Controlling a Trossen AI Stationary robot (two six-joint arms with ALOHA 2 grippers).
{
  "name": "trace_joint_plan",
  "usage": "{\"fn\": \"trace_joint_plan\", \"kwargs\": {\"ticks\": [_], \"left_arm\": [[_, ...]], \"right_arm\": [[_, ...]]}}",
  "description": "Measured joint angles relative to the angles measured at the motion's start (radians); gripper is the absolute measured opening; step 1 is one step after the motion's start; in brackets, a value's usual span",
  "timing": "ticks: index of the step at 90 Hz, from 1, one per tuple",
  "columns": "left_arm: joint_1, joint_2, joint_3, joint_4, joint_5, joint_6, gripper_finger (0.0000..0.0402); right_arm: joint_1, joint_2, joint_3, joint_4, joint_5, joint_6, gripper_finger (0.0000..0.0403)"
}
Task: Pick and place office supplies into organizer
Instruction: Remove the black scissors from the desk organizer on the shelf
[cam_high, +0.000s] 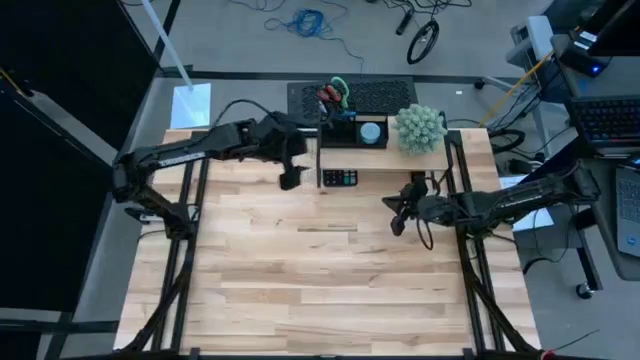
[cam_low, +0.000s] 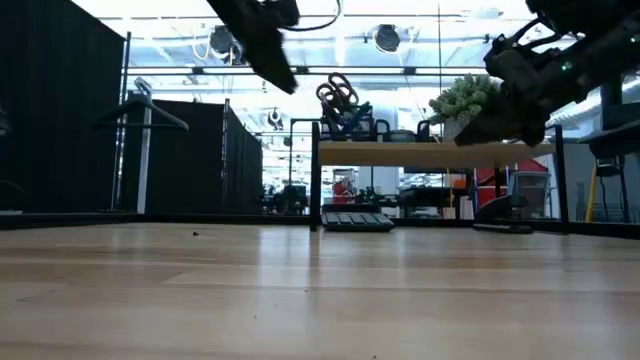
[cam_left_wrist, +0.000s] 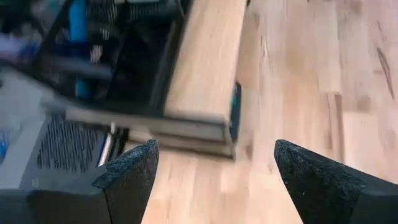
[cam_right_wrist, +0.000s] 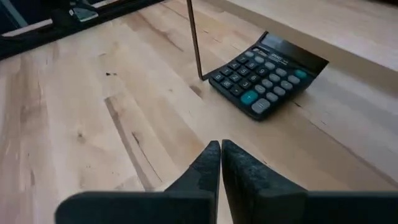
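- The left end effector (cam_high: 290, 178) hangs above the bench (cam_high: 330, 270) in the upper middle of the high view, just left of the shelf riser (cam_high: 385, 150); its two fingers (cam_left_wrist: 130, 174) stand wide apart with nothing between them.
- The right end effector (cam_high: 397, 215) sits right of centre in the high view, above bare wood, below the riser in the frame; its fingers (cam_right_wrist: 208, 165) are pressed together and hold nothing.
- The organizer (cam_high: 352, 130) stands on top of the riser at the upper middle of the high view, touching its top board.
- Scissors (cam_high: 335, 93) with red and green handles stick up from the organizer's left end; in the low view the handles (cam_low: 338, 92) rise above the tray at upper centre.
- A round blue-grey disc (cam_high: 371, 131) lies in the organizer's right part.
- A blue pen (cam_left_wrist: 78, 37) stands in the mesh tray at the upper left of the left wrist view; other contents there are blurred.
- The plant ball (cam_high: 419, 128) rests on the riser just right of the organizer.
- The calculator (cam_high: 340, 178) lies on the bench under the riser's front edge, between the two end effectors; in the right wrist view it (cam_right_wrist: 264, 78) is at upper right, beside the riser's thin leg.
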Motion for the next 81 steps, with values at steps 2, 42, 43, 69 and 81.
{"fn": "trace_joint_plan", "kwargs": {"ticks": [2,42,43,69,81], "left_arm": [[0.0,-0.013,0.0,-0.019,0.0,-0.004,0.0309],[-0.005,-0.069,-0.04,-0.131,-0.009,-0.134,0.0309],[-0.005,-0.068,-0.044,-0.129,-0.01,-0.135,0.0309],[-0.018,-0.134,-0.221,0.107,0.028,-0.164,0.0309],[-0.027,-0.218,-0.33,0.335,0.038,-0.19,0.0309]], "right_arm": [[0.0,0.001,0.0,0.0,0.0,-0.002,0.0],[0.0,0.014,0.0,0.004,0.001,-0.013,0.0],[0.0,0.015,0.0,0.005,0.001,-0.013,0.0],[0.0,0.017,0.0,0.042,0.001,-0.015,0.0],[0.0,0.017,0.0,0.073,0.001,-0.015,0.0]]}}
